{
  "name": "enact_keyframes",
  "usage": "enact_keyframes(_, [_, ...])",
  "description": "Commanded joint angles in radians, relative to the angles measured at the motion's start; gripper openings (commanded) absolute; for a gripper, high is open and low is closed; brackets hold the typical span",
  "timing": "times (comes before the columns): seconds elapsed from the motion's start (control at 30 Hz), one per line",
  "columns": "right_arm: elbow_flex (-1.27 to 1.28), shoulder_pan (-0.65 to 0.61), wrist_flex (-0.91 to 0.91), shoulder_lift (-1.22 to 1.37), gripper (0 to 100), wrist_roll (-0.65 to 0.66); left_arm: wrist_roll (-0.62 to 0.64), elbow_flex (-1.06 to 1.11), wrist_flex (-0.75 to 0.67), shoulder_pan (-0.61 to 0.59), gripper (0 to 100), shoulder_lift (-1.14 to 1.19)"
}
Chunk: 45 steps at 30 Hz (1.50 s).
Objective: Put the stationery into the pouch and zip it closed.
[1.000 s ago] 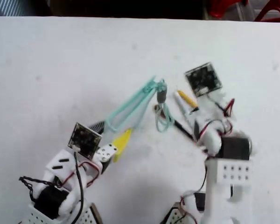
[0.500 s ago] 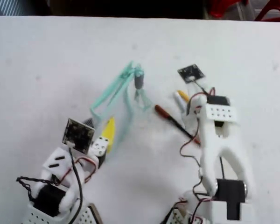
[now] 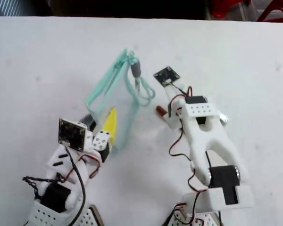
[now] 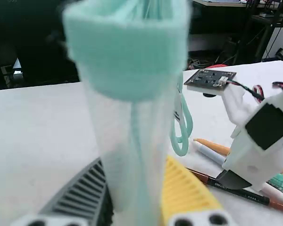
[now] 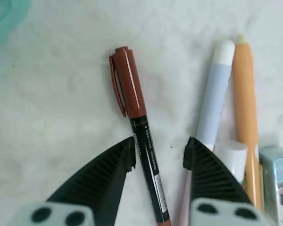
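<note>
Clamping the mint pouch [image 3: 109,92], left gripper [image 4: 134,197] stretched forward, right gripper [image 5: 158,155] pointing down, spread astride the brown pen [image 5: 129,87].

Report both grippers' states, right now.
Left gripper: shut on the pouch.
Right gripper: open, straddling the brown pen, not gripping it.

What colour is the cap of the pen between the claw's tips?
Reddish-brown cap on a black-barrelled pen; clearest in the right wrist view.
</note>
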Motion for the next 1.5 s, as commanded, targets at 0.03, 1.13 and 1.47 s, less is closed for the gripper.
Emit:
enact_keyframes(0.03, [-0.043, 0.008, -0.054, 0.061, 15.3, 0.011, 0.014, 0.035, -0.126, -0.005, 5, -0.004])
enact_keyframes(1.13, [-0.04, 0.008, -0.051, 0.091, 2.2, 0.003, 0.014, 0.018, -0.02, 0.01, 6, -0.004])
enact_keyframes(1.47, [-0.038, 0.008, -0.051, 0.091, 9.9, 0.003, 0.015, -0.015, 0.023, 0.012, 6, -0.004])
